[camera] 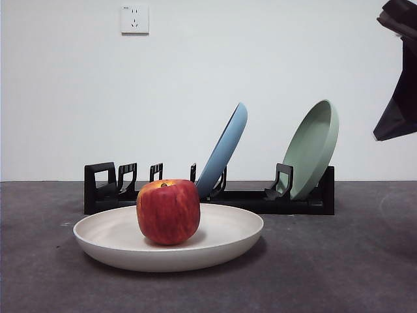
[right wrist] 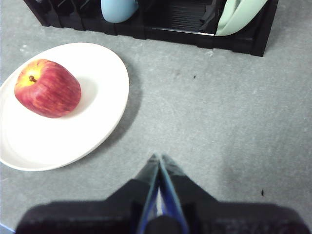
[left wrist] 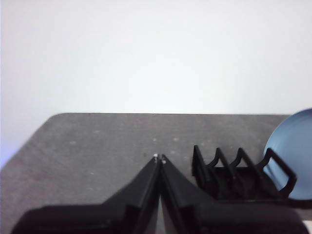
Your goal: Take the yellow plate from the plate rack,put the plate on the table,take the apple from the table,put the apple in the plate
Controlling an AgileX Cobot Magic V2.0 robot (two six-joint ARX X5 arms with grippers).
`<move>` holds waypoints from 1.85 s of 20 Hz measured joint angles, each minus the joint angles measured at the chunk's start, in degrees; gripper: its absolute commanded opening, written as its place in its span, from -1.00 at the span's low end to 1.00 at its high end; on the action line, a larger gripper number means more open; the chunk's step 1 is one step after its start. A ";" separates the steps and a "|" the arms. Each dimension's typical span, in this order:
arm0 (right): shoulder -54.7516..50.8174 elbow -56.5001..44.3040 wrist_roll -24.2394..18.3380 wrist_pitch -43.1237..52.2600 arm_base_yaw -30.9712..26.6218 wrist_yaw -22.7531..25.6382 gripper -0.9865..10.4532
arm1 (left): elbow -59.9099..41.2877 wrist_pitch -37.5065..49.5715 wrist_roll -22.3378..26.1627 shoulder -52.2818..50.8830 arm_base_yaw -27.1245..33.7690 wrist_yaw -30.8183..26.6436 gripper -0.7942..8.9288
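The cream yellow plate (camera: 221, 238) lies flat on the dark grey table (camera: 339, 274), in front of the black plate rack (camera: 247, 199). The red apple (camera: 168, 211) sits upright in the plate, at about its middle. The right wrist view shows the apple (right wrist: 48, 88) in the plate (right wrist: 95, 112) and the rack (right wrist: 180, 22) beyond. My right gripper (right wrist: 159, 158) is shut and empty, above the table to the right of the plate; it shows in the front view at the top right (camera: 399, 98). My left gripper (left wrist: 159, 157) is shut and empty, high above the table.
A light blue plate (camera: 225, 149) and a pale green plate (camera: 314, 147) lean in the rack's slots. They also show in the right wrist view, blue (right wrist: 118, 9) and green (right wrist: 239, 14). A white wall with a socket (camera: 135, 19) stands behind the table.
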 measured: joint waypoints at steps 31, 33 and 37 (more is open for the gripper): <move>0.00 0.00 0.00 0.00 0.00 0.02 -0.83 | -25.66 6.64 0.90 -10.84 5.84 6.40 -0.84; 0.00 0.00 0.00 0.00 0.00 0.02 -0.83 | -25.66 6.64 0.90 -10.84 5.84 6.40 -0.84; 0.00 0.00 0.00 0.00 0.00 0.02 -0.83 | -25.66 6.64 0.90 -10.84 5.84 6.40 -0.84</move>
